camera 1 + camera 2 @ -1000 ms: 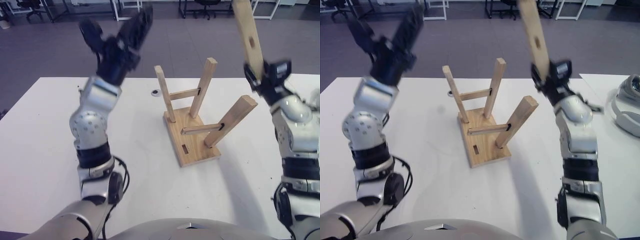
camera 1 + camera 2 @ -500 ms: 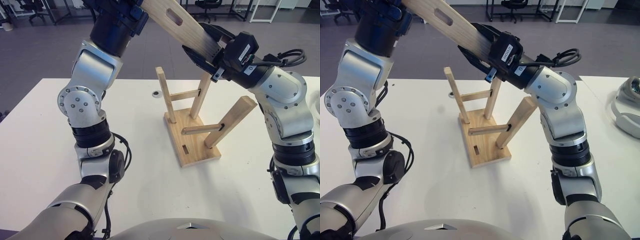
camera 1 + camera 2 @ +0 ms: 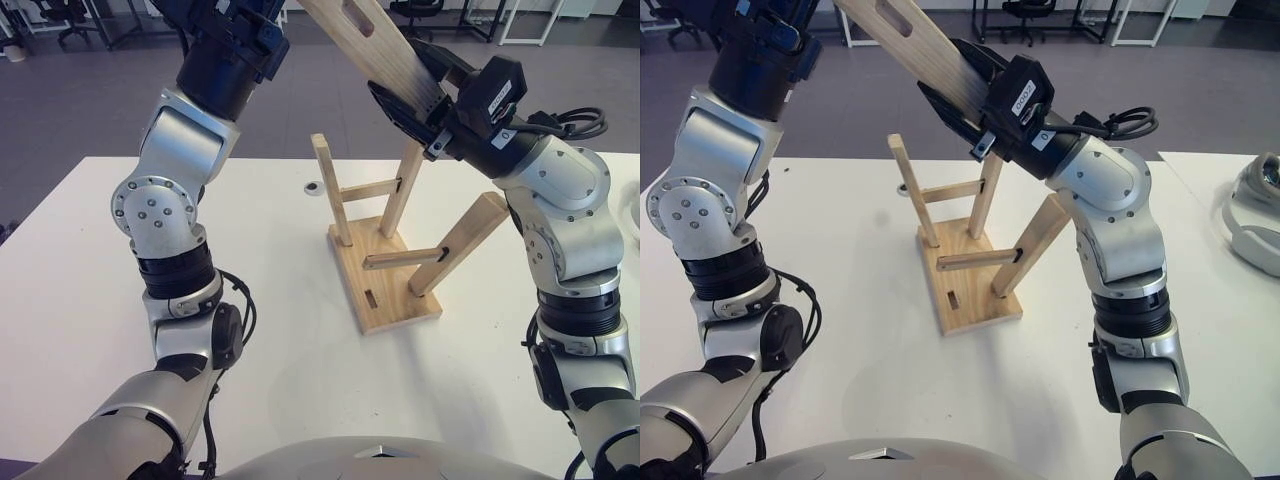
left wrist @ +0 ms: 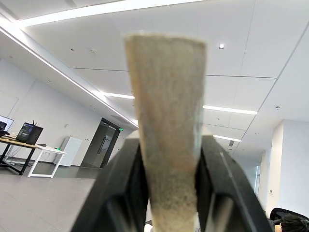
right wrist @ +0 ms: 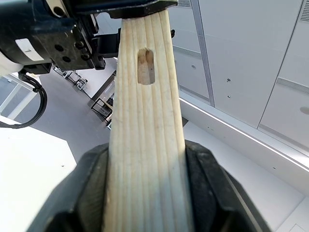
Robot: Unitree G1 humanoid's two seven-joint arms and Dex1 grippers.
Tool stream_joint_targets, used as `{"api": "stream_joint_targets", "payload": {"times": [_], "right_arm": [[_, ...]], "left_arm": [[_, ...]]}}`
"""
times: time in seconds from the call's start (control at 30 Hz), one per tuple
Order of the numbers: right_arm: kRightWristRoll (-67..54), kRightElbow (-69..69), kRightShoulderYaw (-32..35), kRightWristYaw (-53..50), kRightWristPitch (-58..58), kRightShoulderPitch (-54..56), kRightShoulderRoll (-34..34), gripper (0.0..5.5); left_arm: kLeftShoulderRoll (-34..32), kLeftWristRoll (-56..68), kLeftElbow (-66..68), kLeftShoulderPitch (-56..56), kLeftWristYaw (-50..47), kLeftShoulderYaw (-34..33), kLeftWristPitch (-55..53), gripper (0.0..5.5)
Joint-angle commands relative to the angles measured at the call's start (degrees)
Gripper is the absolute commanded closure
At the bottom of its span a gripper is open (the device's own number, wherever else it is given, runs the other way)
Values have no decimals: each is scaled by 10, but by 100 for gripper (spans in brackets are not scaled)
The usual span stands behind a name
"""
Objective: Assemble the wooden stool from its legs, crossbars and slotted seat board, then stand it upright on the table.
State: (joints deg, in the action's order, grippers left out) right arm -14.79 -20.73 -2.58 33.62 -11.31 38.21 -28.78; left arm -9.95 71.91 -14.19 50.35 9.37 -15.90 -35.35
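The seat board (image 3: 385,285) lies flat on the white table (image 3: 90,260), with three legs (image 3: 330,190) standing up from it, two joined by a crossbar, the third with a crossbar jutting free from it. A fourth, loose leg (image 3: 375,40) with a slot in it hangs slanted in the air above the stool. My right gripper (image 3: 418,92) is shut on its lower part; the right wrist view shows the slotted leg (image 5: 145,121) running away between the fingers (image 5: 91,193). My left gripper (image 4: 166,159) is shut on the leg's upper end (image 4: 166,96), high above the table's far edge.
A small round disc (image 3: 312,186) lies on the table just left of the stool. A white rounded device (image 3: 1252,215) rests at the far right. Bare tabletop spreads left of and in front of the stool. Desks and chairs stand in the room behind.
My right arm has swung the loose leg from upright at the right over to the left above the stool. My left gripper, open a second ago, has shut on its upper end.
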Motion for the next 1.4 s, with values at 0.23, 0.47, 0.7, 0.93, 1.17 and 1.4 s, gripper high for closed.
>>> {"api": "stream_joint_targets", "payload": {"times": [0.23, 0.47, 0.7, 0.93, 1.17, 1.4], "right_arm": [[-84, 16, 164, -84, -138, 12, -21, 172], [10, 115, 163, -94, -208, -274, -67, 172], [164, 235, -49, -107, -8, -395, 8, 172], [193, 188, -109, -96, 53, -393, 44, 172], [236, 205, -136, -97, 94, -382, 48, 172], [264, 222, -136, -104, 113, -369, 48, 172]], "left_arm": [[-77, 49, -38, -87, -66, -107, 0, 447], [-127, 122, -197, -410, -109, -138, -60, 448], [-10, -43, -222, -572, -165, 20, -13, 448], [45, -122, -217, -593, -211, 36, 42, 448], [29, -300, -185, -576, -171, 113, 97, 448], [-24, -307, -185, -532, -164, 114, 13, 448]]}}
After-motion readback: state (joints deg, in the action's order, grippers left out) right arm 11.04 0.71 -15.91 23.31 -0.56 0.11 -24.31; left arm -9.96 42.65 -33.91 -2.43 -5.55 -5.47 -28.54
